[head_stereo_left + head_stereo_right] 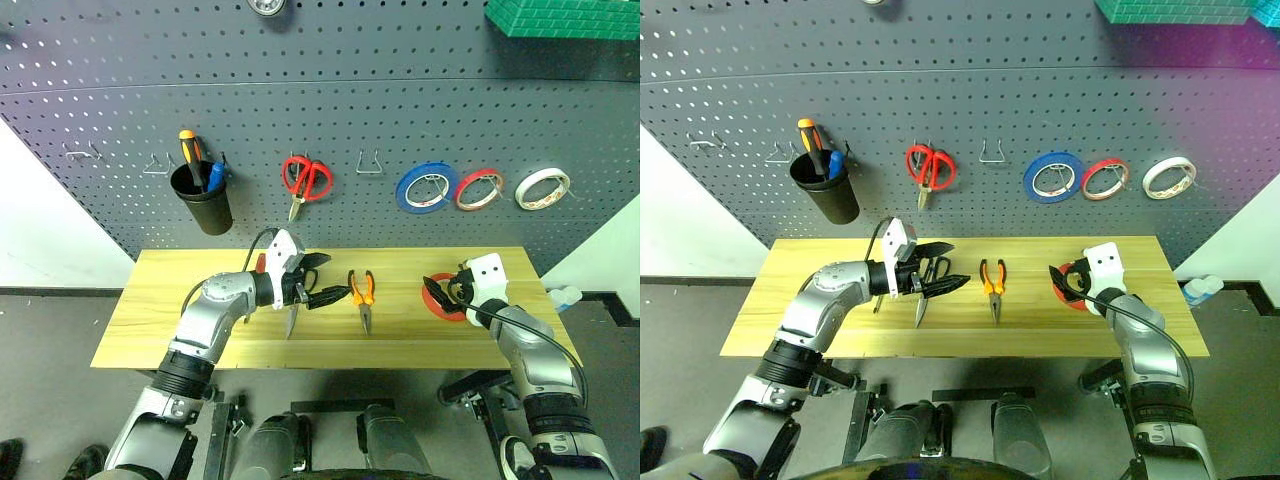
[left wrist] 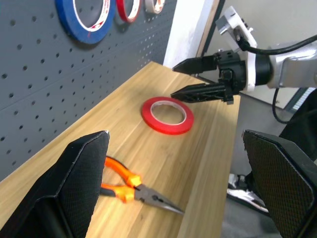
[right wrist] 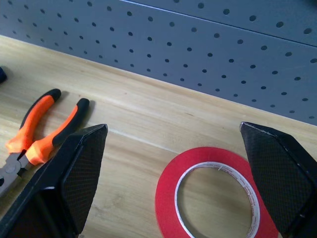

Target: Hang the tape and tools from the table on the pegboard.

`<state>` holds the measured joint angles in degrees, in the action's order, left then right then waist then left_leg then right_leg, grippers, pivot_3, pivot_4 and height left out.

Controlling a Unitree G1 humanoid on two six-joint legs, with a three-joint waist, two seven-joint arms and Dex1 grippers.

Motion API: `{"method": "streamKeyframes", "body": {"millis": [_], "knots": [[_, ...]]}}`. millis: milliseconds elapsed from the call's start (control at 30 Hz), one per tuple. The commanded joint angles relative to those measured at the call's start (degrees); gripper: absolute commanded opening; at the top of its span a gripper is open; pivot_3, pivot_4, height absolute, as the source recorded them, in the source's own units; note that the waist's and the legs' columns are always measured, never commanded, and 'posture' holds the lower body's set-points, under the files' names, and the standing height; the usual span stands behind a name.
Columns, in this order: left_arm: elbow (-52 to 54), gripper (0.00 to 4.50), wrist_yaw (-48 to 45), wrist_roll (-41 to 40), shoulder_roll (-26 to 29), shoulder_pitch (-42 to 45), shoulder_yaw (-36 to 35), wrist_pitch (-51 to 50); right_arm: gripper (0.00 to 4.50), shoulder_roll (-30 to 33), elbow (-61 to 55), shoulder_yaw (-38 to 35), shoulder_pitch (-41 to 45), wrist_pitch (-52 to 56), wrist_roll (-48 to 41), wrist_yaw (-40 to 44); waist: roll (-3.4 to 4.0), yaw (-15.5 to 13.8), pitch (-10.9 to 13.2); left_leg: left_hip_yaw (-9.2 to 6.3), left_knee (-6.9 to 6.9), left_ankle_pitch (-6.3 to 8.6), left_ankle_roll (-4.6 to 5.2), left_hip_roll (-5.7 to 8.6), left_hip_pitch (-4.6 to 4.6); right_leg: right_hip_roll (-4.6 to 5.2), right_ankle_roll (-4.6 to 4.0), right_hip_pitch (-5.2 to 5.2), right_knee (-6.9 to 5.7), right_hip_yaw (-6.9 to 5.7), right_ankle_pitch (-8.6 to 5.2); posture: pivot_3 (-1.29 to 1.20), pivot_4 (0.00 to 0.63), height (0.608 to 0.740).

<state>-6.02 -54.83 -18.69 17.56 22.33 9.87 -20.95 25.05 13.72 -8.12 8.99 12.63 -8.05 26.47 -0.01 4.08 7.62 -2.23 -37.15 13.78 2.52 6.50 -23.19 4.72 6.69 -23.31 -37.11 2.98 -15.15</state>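
Note:
The orange-red tape (image 1: 452, 312) lies flat at the right end of the table (image 1: 170, 330). My right gripper (image 1: 432, 292) hovers open just over the roll's left rim, holding nothing. Orange-and-black pliers (image 1: 362, 293) lie mid-table. My left gripper (image 1: 322, 279) stands open just left of them, pointing right, empty. The dark-handled scissors (image 1: 923, 293) lie under it, blades toward the front edge. A bit of red behind my left wrist may be the screwdriver (image 1: 261, 264). The pegboard (image 1: 400, 100) rises behind the table.
Bare wire hooks (image 1: 370, 164) stand on the board, more at its left (image 1: 158, 165). Hung there are red-handled scissors (image 1: 306, 180), a blue roll (image 1: 427, 187), a red roll (image 1: 478, 187), a white roll (image 1: 542, 188) and a black cup (image 1: 203, 200) of screwdrivers.

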Motion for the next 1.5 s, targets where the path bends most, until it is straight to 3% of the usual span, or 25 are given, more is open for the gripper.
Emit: {"method": "streamKeyframes", "body": {"millis": [33, 433, 1033, 1500], "knots": [[3.5, 4.5, -0.5, -1.1, 1.2, -0.4, -1.0, -0.4, 4.48, 0.7, -3.7, -0.3, -0.8, 0.2, 0.0, -0.3, -0.08, 0.0, 0.5, 0.0, 0.0, 0.0, 0.0, 0.0, -0.01, 0.0, 0.0, -0.01, 0.0, 0.0, 0.0, -0.16, 0.188, 0.718], [2.8, 4.5, 1.0, -0.8, 1.0, 0.8, -0.4, -0.9, 4.48, 0.1, -6.0, 0.7, -3.1, 3.5, 0.9, -1.2, -0.37, -0.1, 4.0, 0.0, 0.04, -0.01, 0.06, -0.01, -0.23, 0.07, -0.02, -0.24, 0.05, -0.01, 0.0, -0.16, 0.242, 0.718], [2.1, 4.5, -0.5, 0.0, 1.1, 1.7, 0.8, -0.2, 4.48, 0.8, -6.0, 0.8, -1.6, 5.9, 1.0, -1.4, -0.49, 0.0, 4.9, 0.0, 0.12, 0.02, 0.04, -0.01, -0.26, 0.07, 0.01, -0.29, 0.11, -0.03, 0.02, -0.17, 0.232, 0.718], [5.6, 4.5, -9.6, -2.1, 10.2, 5.2, -2.2, 3.1, 4.48, 2.9, 5.2, 3.7, 5.5, 3.7, 2.7, 3.4, -0.61, -0.1, 5.2, 0.0, 0.22, 0.02, 0.04, -0.01, -0.33, 0.11, 0.01, -0.35, 0.22, -0.09, 0.02, -0.12, 0.253, 0.718]]}}
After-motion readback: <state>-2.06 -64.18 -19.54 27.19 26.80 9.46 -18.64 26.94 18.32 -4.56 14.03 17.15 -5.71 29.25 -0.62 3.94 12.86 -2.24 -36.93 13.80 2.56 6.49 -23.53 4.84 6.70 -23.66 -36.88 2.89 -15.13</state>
